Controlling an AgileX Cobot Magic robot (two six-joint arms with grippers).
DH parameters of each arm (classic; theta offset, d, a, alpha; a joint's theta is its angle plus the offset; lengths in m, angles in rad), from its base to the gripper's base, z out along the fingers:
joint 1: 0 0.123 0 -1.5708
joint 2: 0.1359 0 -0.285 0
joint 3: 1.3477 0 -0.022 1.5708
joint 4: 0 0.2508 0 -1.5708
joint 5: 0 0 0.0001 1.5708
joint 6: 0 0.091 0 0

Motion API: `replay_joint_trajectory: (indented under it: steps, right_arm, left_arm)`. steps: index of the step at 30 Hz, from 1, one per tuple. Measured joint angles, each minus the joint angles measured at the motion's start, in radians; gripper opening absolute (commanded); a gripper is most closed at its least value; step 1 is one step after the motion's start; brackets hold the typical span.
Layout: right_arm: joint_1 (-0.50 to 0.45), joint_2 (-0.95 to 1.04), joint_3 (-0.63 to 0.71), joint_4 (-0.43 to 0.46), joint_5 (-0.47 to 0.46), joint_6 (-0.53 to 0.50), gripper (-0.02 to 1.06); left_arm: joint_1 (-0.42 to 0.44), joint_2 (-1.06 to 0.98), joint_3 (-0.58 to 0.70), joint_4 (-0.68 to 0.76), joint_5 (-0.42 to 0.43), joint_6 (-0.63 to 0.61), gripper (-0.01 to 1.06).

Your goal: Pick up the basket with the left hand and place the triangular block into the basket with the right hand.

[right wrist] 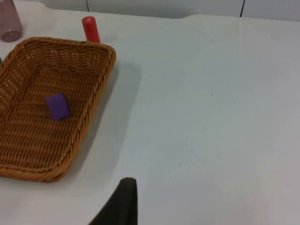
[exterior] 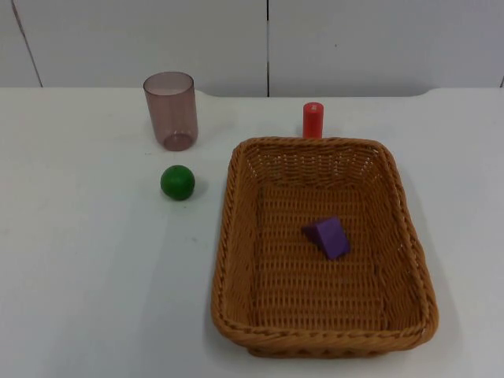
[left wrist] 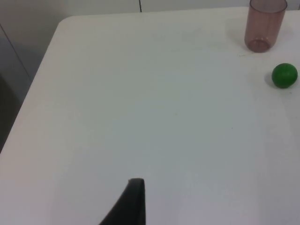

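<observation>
left gripper (left wrist: pixel 133 206) hangs over bare white table (left wrist: pixel 140 117), well apart from the wicker basket (exterior: pixel 236 228); whether its fingers are spread or closed cannot be told. right gripper (right wrist: pixel 123 204) hovers over the table beside the basket, near the rim, and its opening cannot be told either. both arms look to be waiting.

purple triangular block (exterior: pixel 328 237) already lies inside the basket, roughly mid-floor, tilted on one face. the basket rests flat on the table, not lifted. so the placing looks done, and what is left, if anything, is the lift with the left arm.

to do that well, the left gripper should likely cross to the basket's long left rim, which faces the green ball (exterior: pixel 178 182) and the tinted cup (exterior: pixel 171 109). it should come in over the rim, one finger inside the wall and one outside, and clamp near the middle of that side so the basket does not swing. the ball sits near that rim, so the approach should come from above, not sweep sideways. lift slowly and level; the block is loose and will slide if the basket tips. the red cylinder (exterior: pixel 313 120) stands just behind the far rim and could topple if the basket is dragged.
</observation>
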Motion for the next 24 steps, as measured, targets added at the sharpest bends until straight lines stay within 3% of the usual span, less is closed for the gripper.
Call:
replay_joint_trajectory:
  steps: [24]
  right_arm:
    - [0.0,0.0,0.0,0.0,0.0,0.0,1.05]
  left_arm:
    - [0.0,0.0,0.0,0.002,0.0,-0.018,1.05]
